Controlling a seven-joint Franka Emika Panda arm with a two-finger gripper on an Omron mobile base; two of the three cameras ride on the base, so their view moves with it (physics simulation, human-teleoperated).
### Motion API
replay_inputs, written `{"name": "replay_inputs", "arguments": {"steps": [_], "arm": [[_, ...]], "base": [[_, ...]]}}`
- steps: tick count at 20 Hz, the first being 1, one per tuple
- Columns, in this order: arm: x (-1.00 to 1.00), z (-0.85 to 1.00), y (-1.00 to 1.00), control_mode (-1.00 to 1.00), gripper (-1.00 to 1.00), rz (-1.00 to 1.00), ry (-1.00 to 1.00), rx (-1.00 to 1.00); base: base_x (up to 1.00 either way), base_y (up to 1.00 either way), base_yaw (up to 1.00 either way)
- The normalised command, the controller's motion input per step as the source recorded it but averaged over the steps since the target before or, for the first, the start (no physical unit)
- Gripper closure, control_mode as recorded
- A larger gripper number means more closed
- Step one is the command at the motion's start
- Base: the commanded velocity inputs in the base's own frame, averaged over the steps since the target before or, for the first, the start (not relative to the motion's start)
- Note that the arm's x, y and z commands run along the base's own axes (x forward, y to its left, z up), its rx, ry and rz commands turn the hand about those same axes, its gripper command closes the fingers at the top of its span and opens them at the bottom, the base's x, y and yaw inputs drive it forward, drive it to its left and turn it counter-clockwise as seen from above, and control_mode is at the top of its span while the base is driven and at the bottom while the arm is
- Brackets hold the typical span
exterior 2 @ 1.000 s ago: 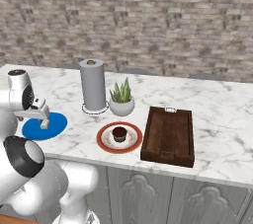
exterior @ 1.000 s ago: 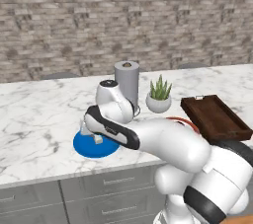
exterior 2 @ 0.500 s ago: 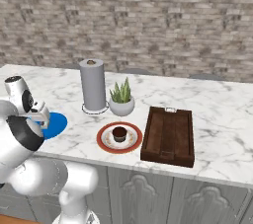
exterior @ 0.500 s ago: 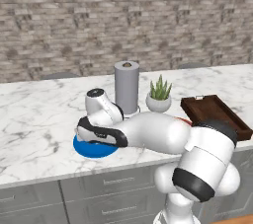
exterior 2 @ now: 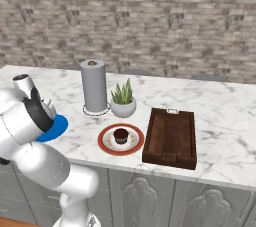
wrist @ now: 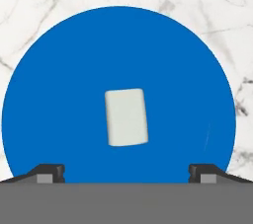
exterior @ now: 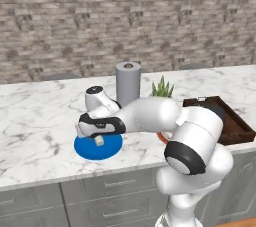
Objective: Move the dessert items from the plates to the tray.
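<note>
The counter (exterior 2: 220, 116) carries everything. On it the tray (exterior 2: 170, 138) lies at the right, holding nothing, with its long side running away from the robot. The orange-rimmed plate (exterior 2: 106, 143) just beside it holds the cupcake (exterior 2: 120, 135). The blue plate (exterior: 112, 148) lies far left, well apart from the tray. The gripper (exterior: 98, 134) hangs directly above this plate, fingers spread wide. The cube (wrist: 127, 117) sits at the plate's middle, below and between the fingertips (wrist: 49, 171) in the hand view, untouched. Its long axis runs crosswise to the line between the fingertips, so the fingers would likely close across its shorter width after a straight descent.
</note>
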Motion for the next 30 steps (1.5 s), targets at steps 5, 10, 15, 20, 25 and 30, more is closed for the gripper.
{"name": "replay_inputs", "arguments": {"steps": [5,10,15,20,25,30], "arm": [[0.0,-0.14,0.0,-1.0,-1.0,0.0,0.0,0.0],[0.23,-0.15,0.0,-1.0,-1.0,0.0,0.0,0.0],[0.28,-0.12,0.0,-1.0,-1.0,0.0,-0.01,0.0],[0.05,-0.26,0.0,-1.0,-1.0,0.0,0.0,0.0],[0.0,-0.24,0.0,-1.0,-1.0,0.0,0.0,-0.01],[0.0,-0.27,0.0,-1.0,-1.0,0.0,0.0,-0.02]], "base": [[0.0,0.0,0.0],[0.0,0.0,0.0],[0.0,0.0,0.0],[0.0,0.0,0.0],[0.0,0.0,0.0],[0.0,0.0,0.0]]}}
